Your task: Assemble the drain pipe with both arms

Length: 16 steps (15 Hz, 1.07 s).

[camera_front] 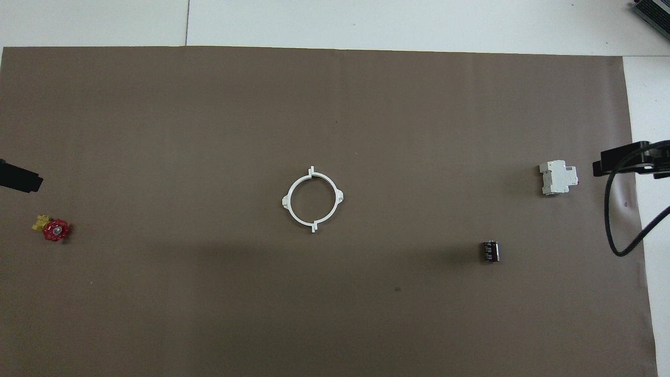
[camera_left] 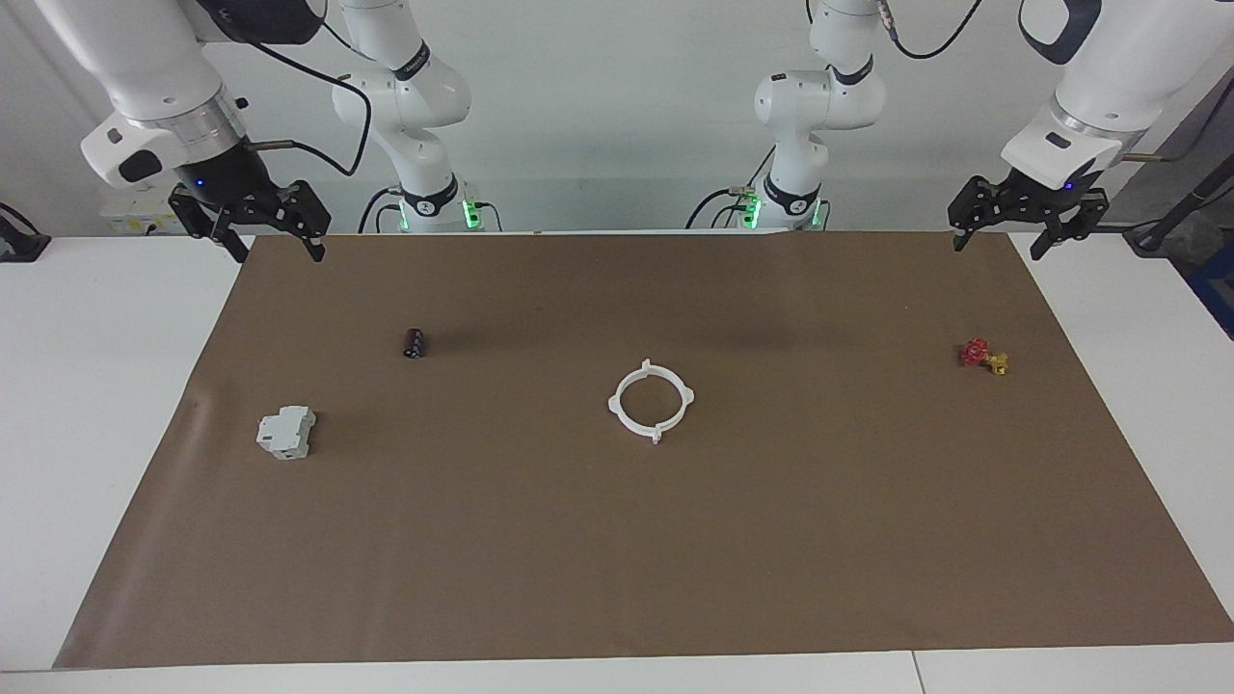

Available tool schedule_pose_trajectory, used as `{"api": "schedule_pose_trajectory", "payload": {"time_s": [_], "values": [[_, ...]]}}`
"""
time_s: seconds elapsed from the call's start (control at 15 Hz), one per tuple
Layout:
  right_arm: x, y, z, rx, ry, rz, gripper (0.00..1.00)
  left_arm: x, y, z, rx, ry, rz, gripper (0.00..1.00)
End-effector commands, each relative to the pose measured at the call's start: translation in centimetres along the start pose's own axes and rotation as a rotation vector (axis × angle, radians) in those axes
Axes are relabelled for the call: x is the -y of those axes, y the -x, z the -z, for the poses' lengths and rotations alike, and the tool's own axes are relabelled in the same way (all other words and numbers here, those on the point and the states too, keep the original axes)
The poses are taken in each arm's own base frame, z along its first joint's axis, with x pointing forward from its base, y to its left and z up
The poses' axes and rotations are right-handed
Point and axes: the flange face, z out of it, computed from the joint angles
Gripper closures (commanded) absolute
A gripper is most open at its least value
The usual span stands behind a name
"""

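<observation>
White bench (camera_left: 116, 405) under brown paper (camera_left: 617, 559): one ring-shaped drain pipe (camera_left: 652, 401), one valve (camera_left: 983, 356), one breaker (camera_left: 286, 432), one capacitor (camera_left: 415, 342). Left pincer (camera_left: 1025, 238) and right pincer (camera_left: 265, 245) spread, empty.

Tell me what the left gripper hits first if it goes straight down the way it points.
Likely only the brown mat near its corner. The left gripper hangs open, pointing down; the red valve lies clear of that line, though depth is hard to judge.

Two arms, glossy white rounded shells, dark grey caps at the joints. Silver ring at each wrist above a black skeletal two-finger pincer: left pincer (camera_left: 1027, 234), right pincer (camera_left: 260, 231). Small blue light on each wrist. Black cables loop along both arms. Bases glow green.
</observation>
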Motion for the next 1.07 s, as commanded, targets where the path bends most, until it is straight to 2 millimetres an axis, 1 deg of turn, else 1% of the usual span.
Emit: {"api": "schedule_pose_trajectory", "payload": {"time_s": [0.0,0.13,0.2,0.4,0.67,0.87,1.0], "values": [[-0.1,0.3,-0.2,-0.005,-0.023,-0.010,0.00,0.2,0.1,0.2,-0.006,-0.036,-0.011,0.00],[-0.2,0.3,-0.2,-0.004,-0.023,-0.012,0.00,0.4,0.1,0.0,-0.019,-0.026,0.020,0.00],[0.0,0.3,-0.2,-0.003,-0.023,-0.009,0.00,0.1,0.0,0.0,-0.018,-0.024,0.021,0.00],[0.3,0.3,-0.2,-0.003,-0.023,-0.003,0.00,-0.4,-0.2,0.1,-0.025,-0.011,0.100,0.00],[0.2,0.3,-0.2,-0.003,-0.023,-0.004,0.00,-0.9,-0.3,0.0,-0.033,0.033,0.107,0.00],[0.2,0.3,-0.3,-0.002,-0.023,-0.004,0.00,-0.3,0.2,-0.1,-0.024,0.044,0.128,0.00],[0.2,0.3,-0.3,-0.002,-0.023,-0.004,0.00,-0.3,0.2,-0.2,-0.024,0.037,0.119,0.00]]}}
